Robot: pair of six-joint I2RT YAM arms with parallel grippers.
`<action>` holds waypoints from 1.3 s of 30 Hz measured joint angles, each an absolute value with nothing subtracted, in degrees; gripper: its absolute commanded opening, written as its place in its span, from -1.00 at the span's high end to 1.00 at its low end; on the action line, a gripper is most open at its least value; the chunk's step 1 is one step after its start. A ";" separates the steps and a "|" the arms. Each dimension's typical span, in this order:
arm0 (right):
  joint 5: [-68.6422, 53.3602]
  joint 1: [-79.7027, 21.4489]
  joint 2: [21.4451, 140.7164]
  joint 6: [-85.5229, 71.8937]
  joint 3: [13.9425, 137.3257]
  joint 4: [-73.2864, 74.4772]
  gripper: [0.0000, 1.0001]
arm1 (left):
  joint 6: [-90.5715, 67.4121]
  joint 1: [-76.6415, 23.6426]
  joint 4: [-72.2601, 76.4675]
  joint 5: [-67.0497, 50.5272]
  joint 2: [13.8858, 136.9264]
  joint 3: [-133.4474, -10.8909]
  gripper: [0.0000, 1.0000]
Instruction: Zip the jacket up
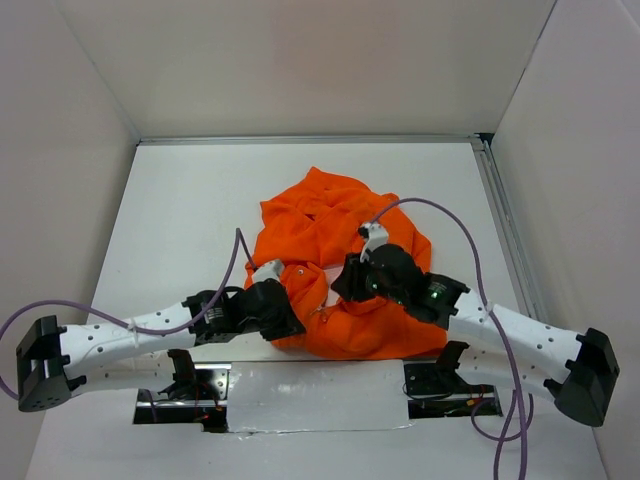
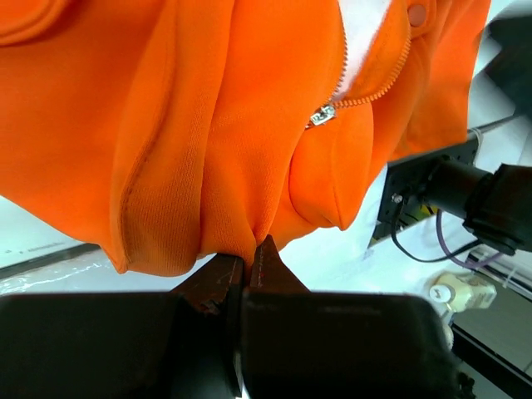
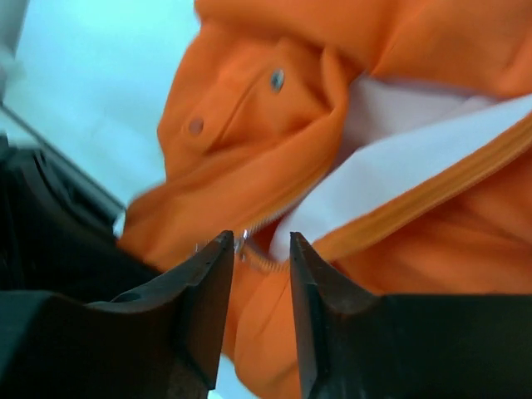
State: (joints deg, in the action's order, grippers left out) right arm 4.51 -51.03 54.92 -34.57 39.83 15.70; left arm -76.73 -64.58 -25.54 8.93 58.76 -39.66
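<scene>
Orange jacket (image 1: 312, 215) crumpled in heap, front unzipped.

White table (image 1: 190, 200), flat and matte, is boxed in on three sides. Plain white panels: far wall (image 1: 300, 60), left wall (image 1: 50, 150), right wall (image 1: 580, 150). A grey metal rail (image 1: 300, 139) runs along the table's far edge, and a second rail (image 1: 505, 220) along its right edge. Shiny silver sheet (image 1: 310, 395) lies at near centre. Light is even and diffuse, shadows soft.
</scene>
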 measured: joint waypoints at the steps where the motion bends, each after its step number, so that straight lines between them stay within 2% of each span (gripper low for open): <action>1: 4.21 -52.45 54.70 -34.15 38.94 15.86 0.15 | -76.73 -64.58 -25.74 9.32 58.81 -39.66 1.00; 9: 5.10 -62.50 60.29 -31.88 37.71 15.99 -0.09 | -76.86 -64.55 -26.79 11.31 58.35 -39.86 1.00; 15: 7.11 -63.37 66.54 -32.23 38.74 15.84 -0.17 | -76.84 -64.55 -26.76 11.40 57.87 -39.86 1.00; 22: 7.33 -63.33 69.89 -32.53 40.51 14.39 -0.12 | -76.75 -64.53 -26.52 11.84 57.14 -39.86 1.00; 30: 2.28 -63.35 72.60 -33.41 41.21 10.20 0.05 | -76.73 -64.53 -26.76 13.10 57.19 -40.80 1.00; 39: 1.39 -63.13 77.06 -34.76 44.01 9.39 0.05 | -76.60 -64.49 -27.24 14.11 54.28 -40.86 1.00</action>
